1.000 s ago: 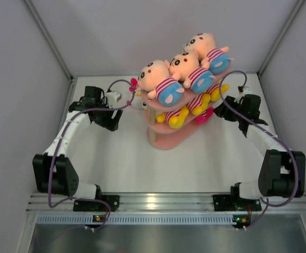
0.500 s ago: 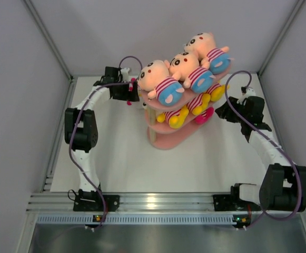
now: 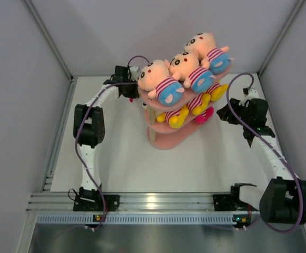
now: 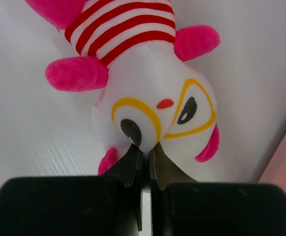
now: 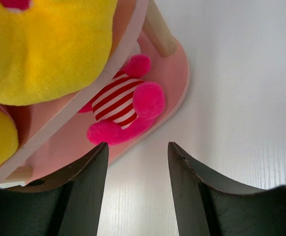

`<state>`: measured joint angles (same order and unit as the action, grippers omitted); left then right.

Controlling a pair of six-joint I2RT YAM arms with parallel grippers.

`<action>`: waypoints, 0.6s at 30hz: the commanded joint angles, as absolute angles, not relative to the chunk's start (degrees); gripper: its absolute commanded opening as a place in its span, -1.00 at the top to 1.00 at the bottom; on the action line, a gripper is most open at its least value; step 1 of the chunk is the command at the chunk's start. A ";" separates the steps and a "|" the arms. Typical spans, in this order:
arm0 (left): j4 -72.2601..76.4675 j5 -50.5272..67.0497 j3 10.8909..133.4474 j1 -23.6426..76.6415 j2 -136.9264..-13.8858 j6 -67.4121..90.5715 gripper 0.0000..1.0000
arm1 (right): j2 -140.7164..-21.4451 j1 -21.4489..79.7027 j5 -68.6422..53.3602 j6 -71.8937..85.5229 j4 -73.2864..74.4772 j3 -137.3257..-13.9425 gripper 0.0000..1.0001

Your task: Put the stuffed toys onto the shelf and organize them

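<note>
R gripper (image 5: 138, 147) sits low at the shelf's right side, fingers apart, nothing btwn them. Just ahead of it a pink-limbed toy (image 5: 125, 105) in red/white stripes lies on the bottom board of the pink shelf (image 3: 165, 141). Mid tier: yellow-legged toys (image 3: 175, 119) w/ striped shirts. Top tier: three peach toys (image 3: 187, 68) in a row, blue shorts. At the shelf's far left end, L gripper (image 4: 145, 150) has its jaws together, tips pressed into the face of a white-faced toy (image 4: 147, 83) lying on the table (image 4: 29, 128) beside the shelf. That plush is nipped.
</note>
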<state>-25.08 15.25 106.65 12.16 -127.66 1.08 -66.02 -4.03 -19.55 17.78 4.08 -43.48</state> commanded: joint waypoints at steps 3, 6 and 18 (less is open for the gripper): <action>-25.04 10.73 98.03 11.78 -118.93 -7.10 1.00 | -59.60 -4.92 -21.79 16.44 6.59 -43.68 -0.04; -30.12 9.67 90.66 11.69 -110.94 -12.80 1.00 | -57.57 -4.75 -23.90 15.47 8.26 -43.51 -0.02; -56.32 11.24 64.87 11.60 -74.46 -29.44 1.00 | -49.04 7.52 -28.31 10.05 16.60 -46.58 -0.02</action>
